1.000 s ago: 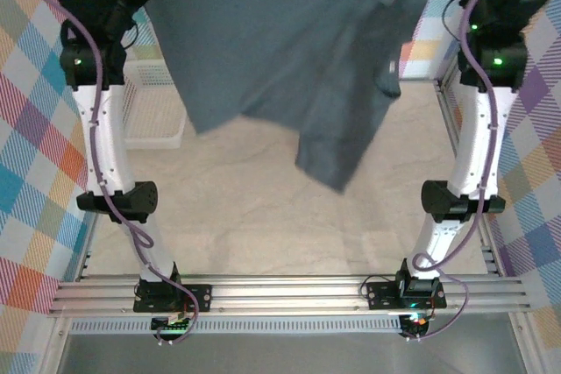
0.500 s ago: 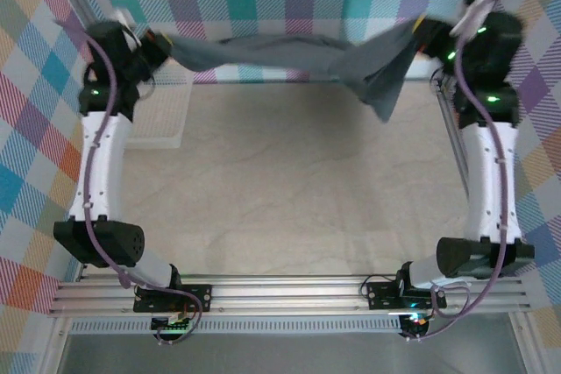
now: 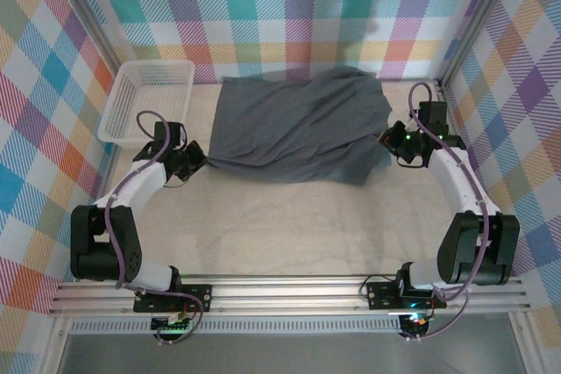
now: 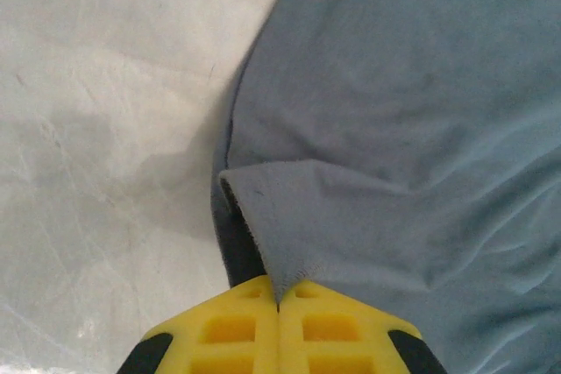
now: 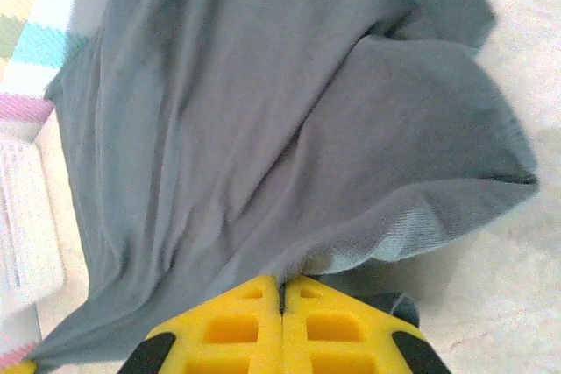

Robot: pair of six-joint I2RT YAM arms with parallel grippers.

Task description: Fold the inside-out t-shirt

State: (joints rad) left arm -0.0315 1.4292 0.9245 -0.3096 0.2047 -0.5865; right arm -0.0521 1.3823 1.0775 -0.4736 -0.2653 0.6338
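From above, the slate-grey t-shirt [image 3: 298,129] lies spread on the table [image 3: 289,216], towards its far edge. Its long axis runs left to right, across the span between the two arms. The left gripper [image 3: 189,160] sits at the cloth's near-left corner and the right gripper [image 3: 392,140] at its right edge. The garment therefore stretches between them and away from both, towards the back. Neither arm is nearer, since each touches its own end. A white lattice basket [image 3: 145,98] stands in the far-left corner, just beside the shirt's left end but apart from it.

At the left wrist, the left gripper [image 4: 279,291] has its yellow fingers pressed together on a folded lip of the t-shirt [image 4: 394,129]. The fabric spreads ahead and to the right of them, with bare table [image 4: 105,85] to the left.

At the right wrist, the right gripper [image 5: 281,286] is likewise clamped tight on a hemmed edge of the t-shirt [image 5: 263,111]. The cloth fans out ahead and leftward towards the basket [image 5: 22,225], and its nearer flap curls up off the table [image 5: 500,304].

Any fold, I judge, depends on that left-right axis: both pinched ends would have to travel together across it.
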